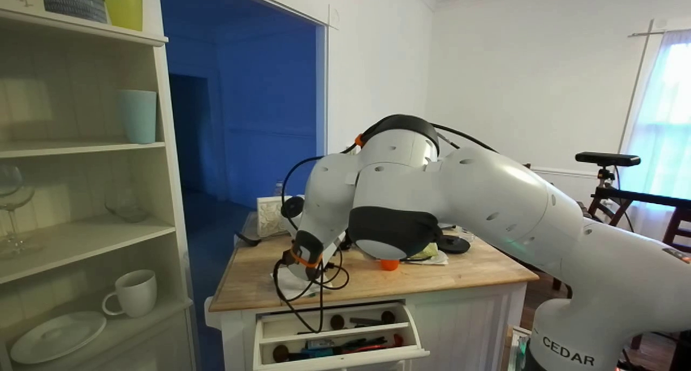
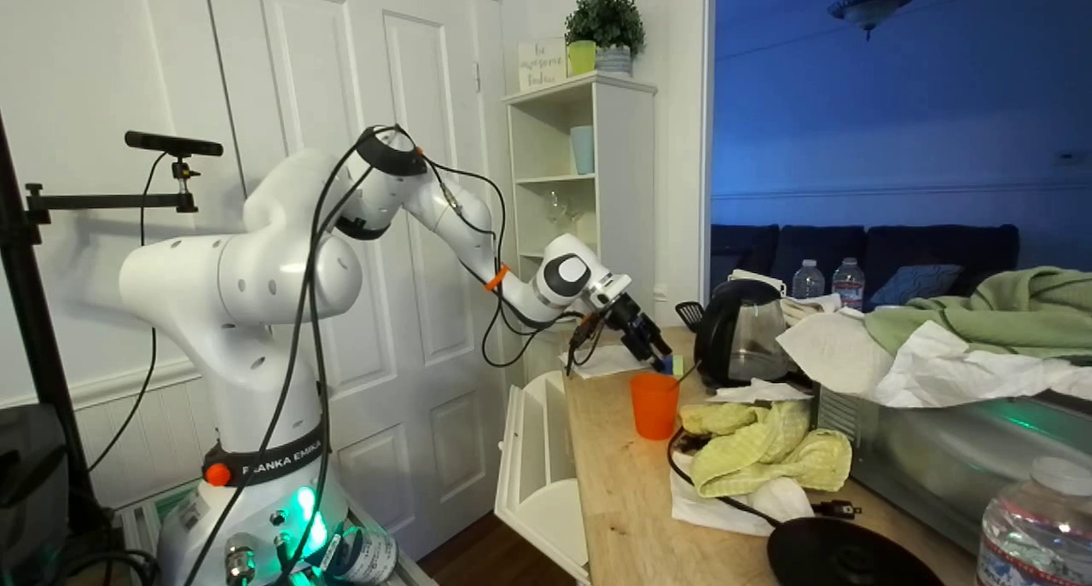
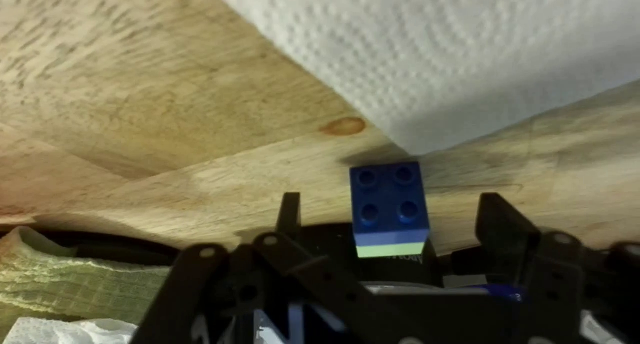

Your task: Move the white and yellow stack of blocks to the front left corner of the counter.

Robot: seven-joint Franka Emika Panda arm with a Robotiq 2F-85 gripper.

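Observation:
A small block stack [image 3: 390,204] lies on its side on the wooden counter [image 3: 150,83]. A blue studded block is side by side with a yellow-green one; no white block shows. In an exterior view the yellow-green part of the stack [image 2: 678,365] shows beside the fingertips. In another exterior view the stack is hidden by the arm. My gripper [image 3: 390,199] is open, one finger on each side of the stack, with a gap on both sides in the wrist view. The gripper [image 2: 664,360] points down at a slant over the counter [image 2: 618,509].
An orange cup [image 2: 655,409] stands close to the gripper. A black kettle [image 2: 721,339], a yellow-green cloth [image 2: 768,454] and a toaster oven [image 2: 930,449] are nearby. A paper towel [image 3: 450,58] lies beside the stack. The counter's drawer [image 1: 378,357] is open.

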